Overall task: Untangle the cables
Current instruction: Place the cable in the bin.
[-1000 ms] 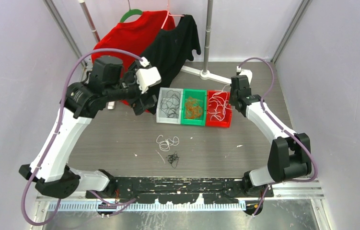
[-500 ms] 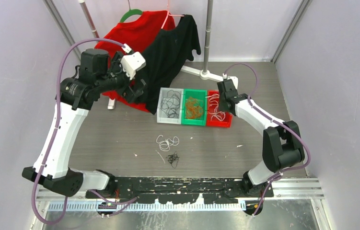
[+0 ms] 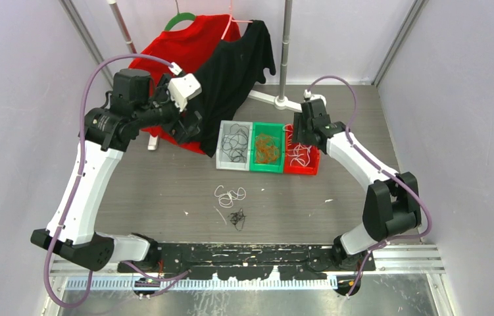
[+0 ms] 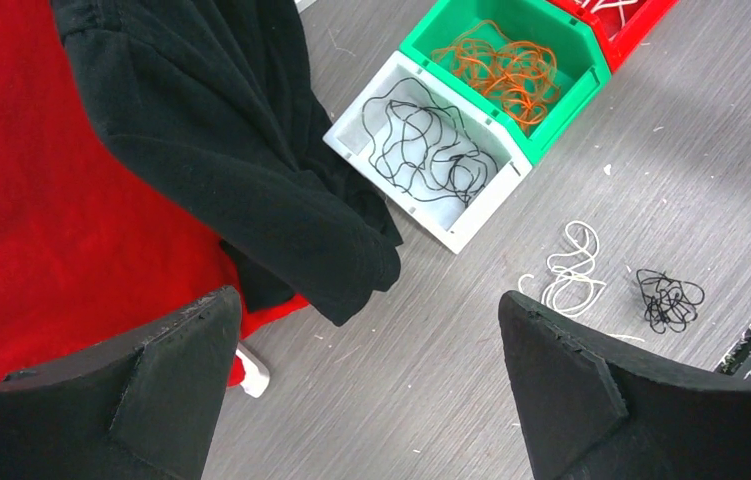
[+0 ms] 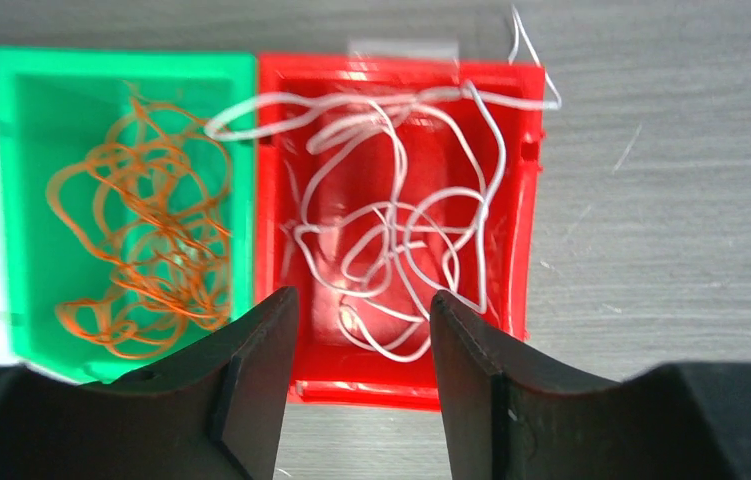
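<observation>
Right arm has swung in from the 3 o'clock side of the bins, and the right gripper (image 5: pixel 363 300) now hangs over the red bin (image 5: pixel 521 200), its jaws eased apart from shut to a middling gap with nothing between them. Left arm has drawn back from the bins toward 10 o'clock, over the clothes.

Looking down the right wrist: white cables (image 5: pixel 391 230) lie in a loose heap in the red bin, one loop draped over the wall onto the green bin (image 5: pixel 21 200), one end poking out past the bin's corner at 1 o'clock. Orange cables (image 5: pixel 141 250) sit bunched in the green bin.

Left gripper (image 4: pixel 369 300) is spread wide and empty, hovering above the hem of the black shirt (image 4: pixel 231 150), which lies across the red shirt (image 4: pixel 51 200). From its camera, black cables (image 4: pixel 426 150) curl in the white bin (image 4: pixel 471 215), right beside the green one.

Overhead, two small tangles lie on the table (image 3: pixel 165 184) at 6 o'clock from the bins: a loose white cable (image 3: pixel 229 194) and, just nearer the arm bases, a loose black cable (image 3: pixel 236 217), close together but apart.
</observation>
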Available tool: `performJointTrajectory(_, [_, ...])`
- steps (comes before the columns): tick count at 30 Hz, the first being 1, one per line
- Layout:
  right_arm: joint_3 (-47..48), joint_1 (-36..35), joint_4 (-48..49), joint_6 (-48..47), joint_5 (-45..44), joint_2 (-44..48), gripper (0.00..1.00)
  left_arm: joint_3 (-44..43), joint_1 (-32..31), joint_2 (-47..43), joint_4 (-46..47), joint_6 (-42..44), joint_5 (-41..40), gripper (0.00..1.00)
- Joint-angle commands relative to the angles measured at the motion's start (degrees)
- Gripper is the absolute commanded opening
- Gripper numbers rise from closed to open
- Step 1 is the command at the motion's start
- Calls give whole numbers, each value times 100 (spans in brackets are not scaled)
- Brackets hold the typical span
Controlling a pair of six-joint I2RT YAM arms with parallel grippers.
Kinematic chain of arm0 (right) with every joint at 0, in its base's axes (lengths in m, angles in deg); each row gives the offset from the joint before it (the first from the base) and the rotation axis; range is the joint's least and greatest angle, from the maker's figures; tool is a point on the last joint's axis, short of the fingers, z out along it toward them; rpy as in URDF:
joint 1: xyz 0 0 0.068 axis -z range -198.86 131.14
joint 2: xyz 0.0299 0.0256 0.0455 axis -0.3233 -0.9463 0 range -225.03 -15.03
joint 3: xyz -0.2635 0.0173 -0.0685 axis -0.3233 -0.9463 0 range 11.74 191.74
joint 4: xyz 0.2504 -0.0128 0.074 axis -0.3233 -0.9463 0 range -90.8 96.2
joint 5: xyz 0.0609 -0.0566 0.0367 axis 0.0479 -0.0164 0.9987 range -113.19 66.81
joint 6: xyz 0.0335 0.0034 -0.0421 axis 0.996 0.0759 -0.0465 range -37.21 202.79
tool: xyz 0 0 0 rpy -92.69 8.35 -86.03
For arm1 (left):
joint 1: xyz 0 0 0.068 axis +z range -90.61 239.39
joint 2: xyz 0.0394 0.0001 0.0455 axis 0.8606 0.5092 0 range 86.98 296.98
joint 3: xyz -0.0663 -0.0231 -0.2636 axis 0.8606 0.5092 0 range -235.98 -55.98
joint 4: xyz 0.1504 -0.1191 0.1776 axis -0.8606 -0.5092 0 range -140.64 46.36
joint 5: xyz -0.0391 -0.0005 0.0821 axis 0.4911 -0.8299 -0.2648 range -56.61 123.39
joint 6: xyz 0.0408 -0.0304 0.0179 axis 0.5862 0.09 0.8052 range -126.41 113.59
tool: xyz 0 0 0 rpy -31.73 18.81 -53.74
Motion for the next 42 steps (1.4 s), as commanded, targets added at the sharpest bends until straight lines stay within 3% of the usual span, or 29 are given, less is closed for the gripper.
performJointTrajectory(1, [600,-17,-18,30,239,257,57,-72,69,-145,68,-55,317,99])
performJointTrajectory(9, [816,1036,175,379,311,72,62,35,105,-188,120,-51,435,99])
performJointTrajectory(14, [990,1169,297,690,625,-336,61,41,108,-188,142,-72,503,99])
performJointTrajectory(17, [880,1091,467,842,633,-419,57,40,108,-188,97,-65,520,99])
performJointTrajectory(24, [661,724,575,945,225,-675,36,71,115,-188,128,-2,536,100])
performJointTrajectory(30, [772,240,795,679,-530,-1228,32,103,138,-188,124,34,544,99])
performJointTrajectory(38, [930,197,1024,524,-1001,-1954,26,300,228,-484,169,150,544,99])
performJointTrajectory(42, [763,126,1099,491,-851,-2011,14,313,294,-469,157,208,567,99])
